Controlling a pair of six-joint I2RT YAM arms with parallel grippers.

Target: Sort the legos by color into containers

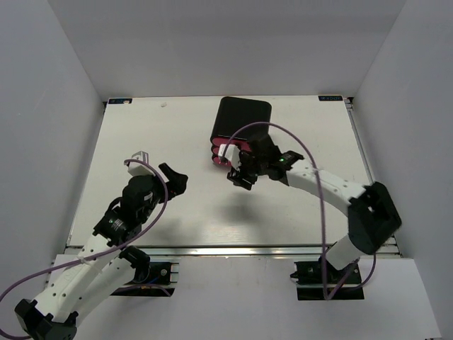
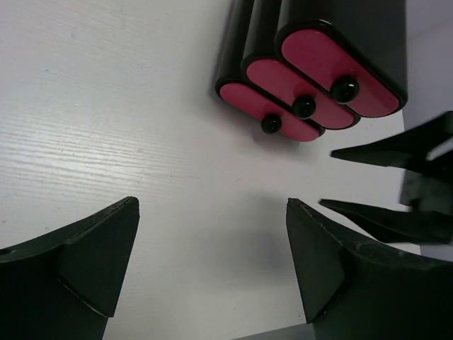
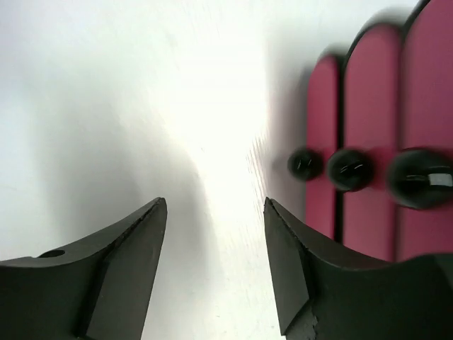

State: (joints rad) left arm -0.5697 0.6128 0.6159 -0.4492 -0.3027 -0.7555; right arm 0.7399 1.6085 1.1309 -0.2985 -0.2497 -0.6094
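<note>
Stickers point(image 1: 120, 100): on the bench's point(image 1: 177, 127) far corners; writing too small to read.
Left arm point(image 1: 134, 202): bent over the near-left bench, wrist aimed at the drawers.
Left jaws: spread wide, empty.
Drawers point(image 2: 311, 71): three pink fronts with black knobs point(image 2: 304, 106) in a black casing point(image 1: 244, 117), far centre.
Right arm point(image 1: 333, 188): stretched from near right to the drawer fronts.
Right jaws: parted, empty, just before the knobs.

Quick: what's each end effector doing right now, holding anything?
Left end effector: open, holding nothing.
Right end effector: open, holding nothing, close to the pink drawers.
</note>
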